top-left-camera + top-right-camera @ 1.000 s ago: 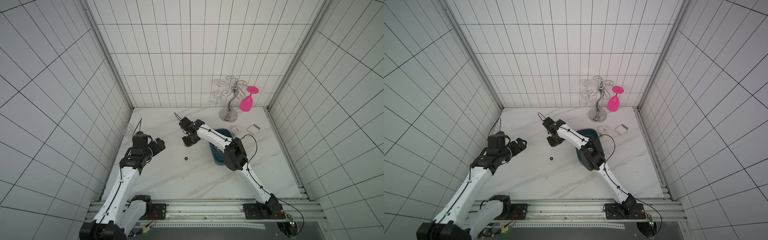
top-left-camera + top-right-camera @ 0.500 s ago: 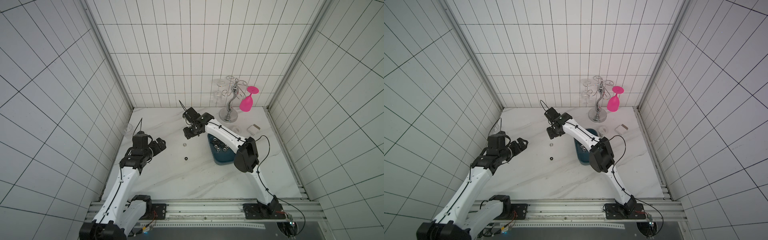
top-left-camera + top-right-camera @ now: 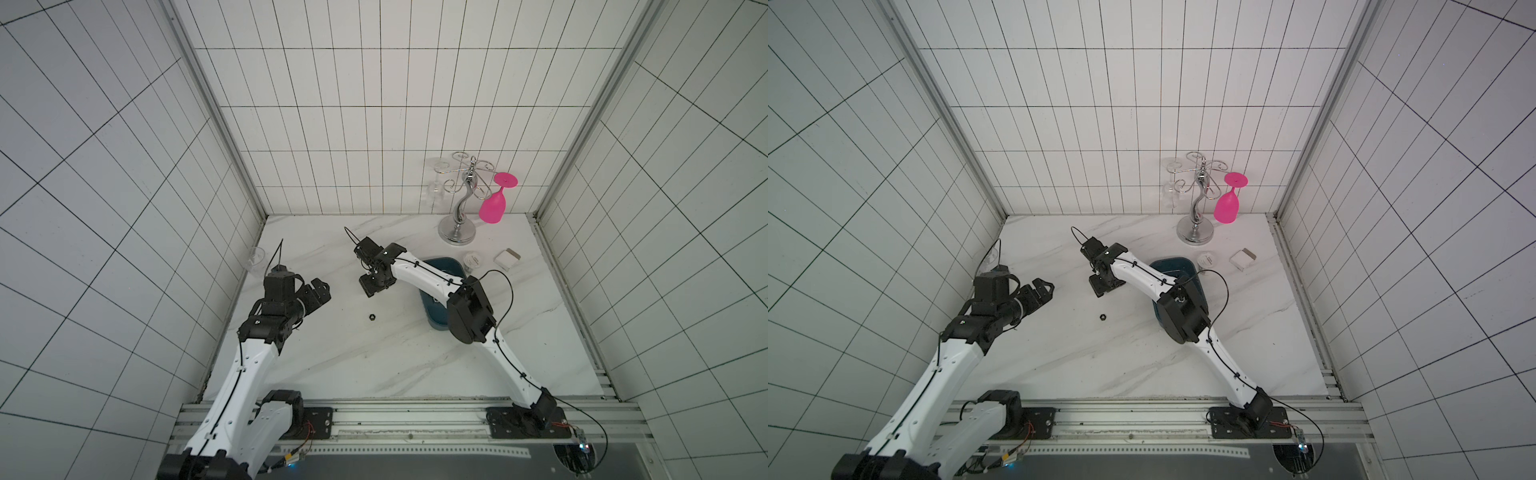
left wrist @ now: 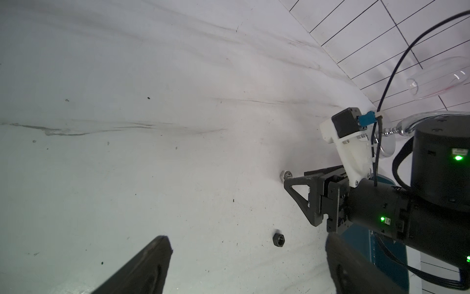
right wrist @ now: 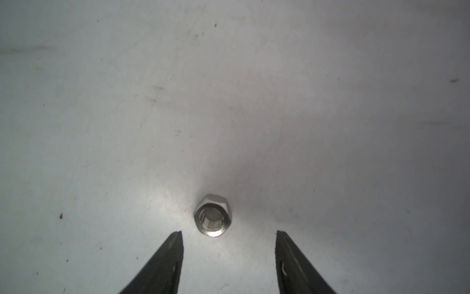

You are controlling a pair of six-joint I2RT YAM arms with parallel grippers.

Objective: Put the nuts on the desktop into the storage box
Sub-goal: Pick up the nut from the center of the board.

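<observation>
A black nut (image 3: pixel 372 317) (image 3: pixel 1103 317) lies alone on the white desktop (image 3: pixel 374 357), and the left wrist view shows it (image 4: pixel 279 239) too. A silver nut (image 5: pixel 212 216) (image 4: pixel 287 175) lies just ahead of my right gripper (image 5: pixel 229 233) (image 3: pixel 376 286) (image 3: pixel 1104 286), which hangs open low over it without touching it. My left gripper (image 3: pixel 320 291) (image 3: pixel 1044 289) (image 4: pixel 248 240) is open and empty, left of the black nut. The teal storage box (image 3: pixel 440 266) (image 3: pixel 1173 266) lies right of the nuts, mostly covered by my right arm.
A chrome glass rack (image 3: pixel 457 232) with a pink glass (image 3: pixel 492 205) stands at the back right. A white round jar (image 3: pixel 473 261) and a small white box (image 3: pixel 507 258) sit beyond the storage box. A clear glass (image 3: pixel 255 257) stands by the left wall.
My right gripper went from shut to open. It drew back toward the far wall, baring the silver nut, then came down over it again. The left arm has not moved.
</observation>
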